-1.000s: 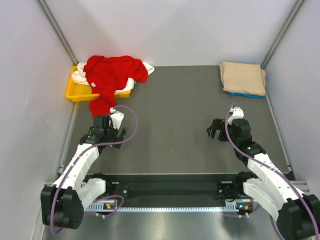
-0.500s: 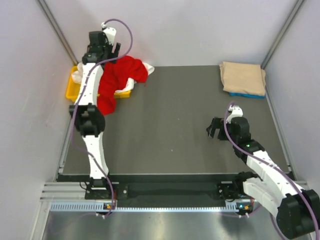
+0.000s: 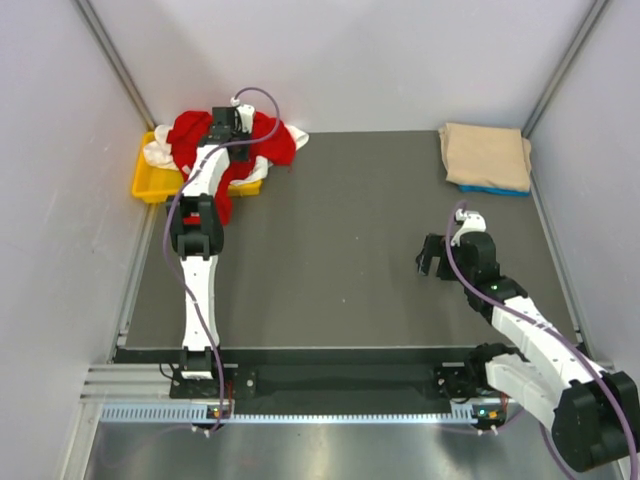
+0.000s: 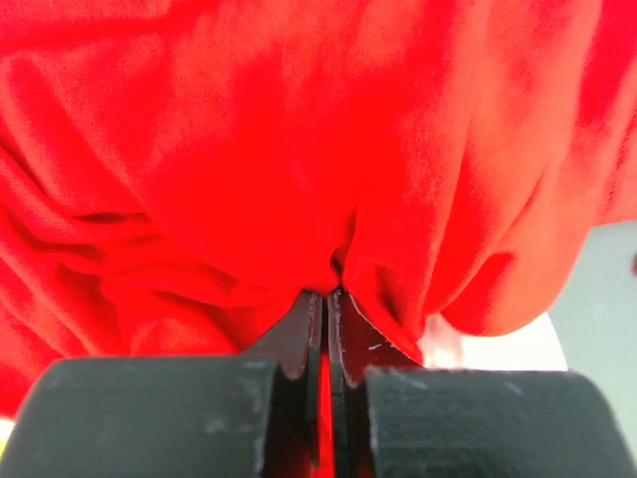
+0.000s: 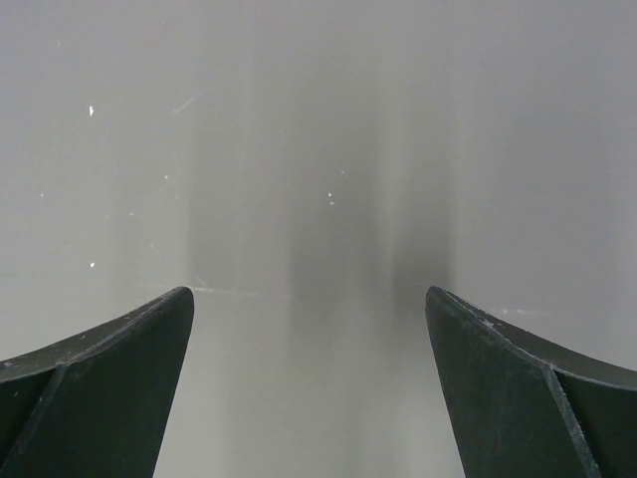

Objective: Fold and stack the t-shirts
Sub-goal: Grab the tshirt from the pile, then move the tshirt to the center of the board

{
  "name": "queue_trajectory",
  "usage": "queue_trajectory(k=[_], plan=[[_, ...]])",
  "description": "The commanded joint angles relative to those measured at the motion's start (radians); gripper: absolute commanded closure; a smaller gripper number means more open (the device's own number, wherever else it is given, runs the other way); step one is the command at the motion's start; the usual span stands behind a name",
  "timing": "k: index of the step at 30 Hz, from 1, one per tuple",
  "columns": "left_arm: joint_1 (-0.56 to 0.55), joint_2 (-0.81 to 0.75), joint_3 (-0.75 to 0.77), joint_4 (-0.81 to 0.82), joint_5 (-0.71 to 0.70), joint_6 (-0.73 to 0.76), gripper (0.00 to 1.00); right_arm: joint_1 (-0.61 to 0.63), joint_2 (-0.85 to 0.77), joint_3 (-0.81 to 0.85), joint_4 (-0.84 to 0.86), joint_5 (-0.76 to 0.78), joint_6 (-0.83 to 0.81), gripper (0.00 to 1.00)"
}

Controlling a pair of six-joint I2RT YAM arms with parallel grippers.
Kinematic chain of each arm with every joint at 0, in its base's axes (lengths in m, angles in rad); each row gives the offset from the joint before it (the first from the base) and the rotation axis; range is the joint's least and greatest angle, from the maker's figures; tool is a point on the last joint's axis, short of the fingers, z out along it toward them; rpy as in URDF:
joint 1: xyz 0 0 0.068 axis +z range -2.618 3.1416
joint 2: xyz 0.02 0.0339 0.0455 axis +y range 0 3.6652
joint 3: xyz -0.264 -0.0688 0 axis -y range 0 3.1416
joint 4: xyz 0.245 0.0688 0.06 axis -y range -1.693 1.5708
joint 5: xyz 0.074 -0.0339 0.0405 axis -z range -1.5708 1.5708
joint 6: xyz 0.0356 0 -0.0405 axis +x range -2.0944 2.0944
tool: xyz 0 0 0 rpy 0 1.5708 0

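Note:
A crumpled red t-shirt (image 3: pixel 272 140) lies heaped over the yellow tray (image 3: pixel 148 186) at the back left, one end trailing onto the table. White t-shirt cloth (image 3: pixel 156 153) shows under it on both sides. My left gripper (image 3: pixel 232 126) is down in the heap. In the left wrist view the left gripper (image 4: pixel 326 295) is shut, with a fold of the red t-shirt (image 4: pixel 299 149) pinched between its tips. Folded tan t-shirt (image 3: pixel 486 154) rests on a folded blue one (image 3: pixel 492 189) at the back right. My right gripper (image 3: pixel 430 258) hovers open over the table; the right gripper (image 5: pixel 309 295) holds nothing.
Grey walls stand close on the left, back and right. The tray sits tight against the left wall. A strip of white cloth (image 4: pixel 498 344) shows under the red fabric in the left wrist view. The dark table mat (image 3: pixel 350 240) lies between the arms.
The left arm swung from the near left of the table up over the tray, came down into the red t-shirt, and its jaws closed on it. The right arm stayed put.

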Motion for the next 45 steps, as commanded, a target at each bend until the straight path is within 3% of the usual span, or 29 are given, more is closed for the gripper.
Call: queue_trajectory(k=[1,9,13,16,19,21,24,26,30,39,41,42,43,44,45], plan=[[-0.001,-0.091,-0.005,0.080,0.048,-0.036,1.00,0.015,-0.037,0.026,0.010,0.027,-0.006,0.00],[0.001,-0.515,-0.219,0.036,0.073,-0.027,1.00,0.018,-0.051,0.055,-0.010,-0.009,0.006,0.00],[-0.007,-0.820,-0.275,-0.073,0.253,-0.027,1.00,0.019,-0.120,0.071,-0.009,-0.093,0.006,0.00],[-0.080,-1.021,-0.353,-0.199,0.317,0.014,1.00,0.022,-0.164,0.106,-0.025,-0.173,-0.003,0.00],[-0.276,-1.202,-0.476,-0.289,0.289,0.076,1.00,0.022,-0.204,0.138,-0.021,-0.288,0.002,0.00],[-0.407,-1.257,-0.571,-0.309,0.340,0.027,1.00,0.024,-0.223,0.170,-0.030,-0.327,0.023,0.00],[-0.484,-1.274,-0.701,-0.316,0.476,-0.048,1.00,0.021,-0.224,0.236,-0.117,-0.271,0.051,0.00],[-0.514,-1.243,-0.811,-0.251,0.487,-0.053,1.00,0.021,-0.220,0.267,-0.183,-0.188,0.052,0.00],[-0.507,-1.111,-0.852,-0.201,0.440,-0.007,1.00,0.021,-0.197,0.273,-0.226,-0.121,0.059,0.00],[-0.213,-0.870,-0.813,-0.012,0.401,-0.041,1.00,0.027,-0.016,0.292,-0.216,-0.212,0.059,0.00],[-0.163,-0.794,-0.795,-0.013,0.375,0.017,0.78,0.044,0.018,0.277,-0.181,-0.227,0.080,0.00],[-0.157,-0.766,-0.780,-0.039,0.378,0.042,0.54,0.076,0.050,0.270,-0.168,-0.227,0.086,0.00],[-0.150,-0.726,-0.752,-0.176,0.386,0.086,0.14,0.097,0.065,0.257,-0.150,-0.208,0.100,0.00],[-0.143,-0.720,-0.726,-0.218,0.444,0.102,0.01,0.120,0.081,0.252,-0.142,-0.189,0.109,0.00],[-0.136,-0.727,-0.740,-0.252,0.485,0.112,0.01,0.177,0.111,0.246,-0.139,-0.168,0.120,0.01]])
